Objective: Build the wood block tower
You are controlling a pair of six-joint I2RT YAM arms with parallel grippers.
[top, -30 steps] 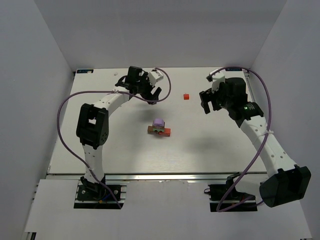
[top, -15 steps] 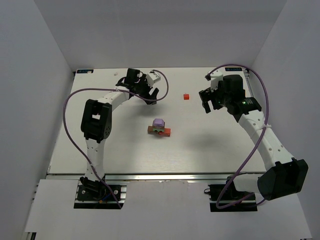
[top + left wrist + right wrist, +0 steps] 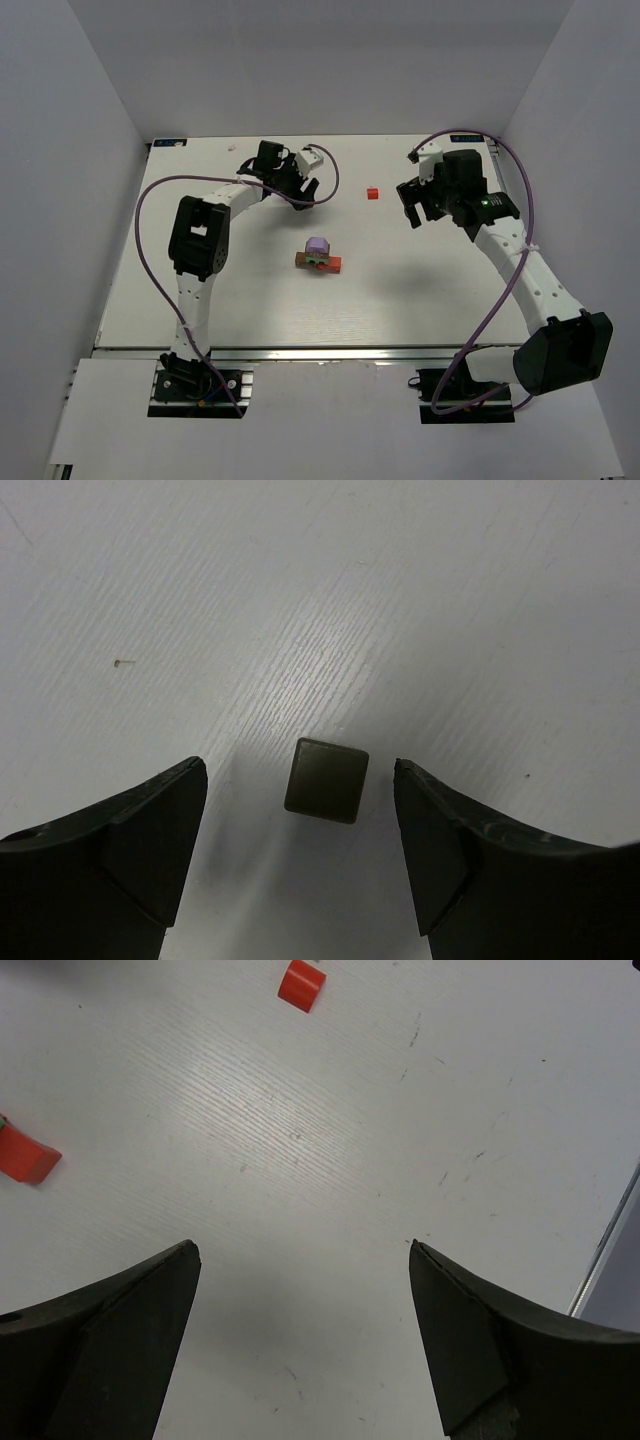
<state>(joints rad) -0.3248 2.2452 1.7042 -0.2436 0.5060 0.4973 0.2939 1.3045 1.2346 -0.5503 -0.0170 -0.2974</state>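
The tower [image 3: 319, 256] stands mid-table: a brown bar and a red bar low, a green piece and a lilac block on top. Its red bar end [image 3: 25, 1155] shows in the right wrist view. A lone red cube [image 3: 372, 193] lies further back, and shows in the right wrist view [image 3: 301, 985]. My left gripper [image 3: 303, 191] is open at the back left, over a dark grey cube [image 3: 327, 780] that lies on the table between its fingertips, touching neither. My right gripper [image 3: 414, 209] is open and empty, right of the red cube.
White walls close in the table [image 3: 400, 290] on the left, back and right. A dark edge [image 3: 610, 1230] runs along the table's right side in the right wrist view. Purple cables loop from both arms.
The left gripper has come down toward the table. The right gripper has barely moved. The blocks have not moved.
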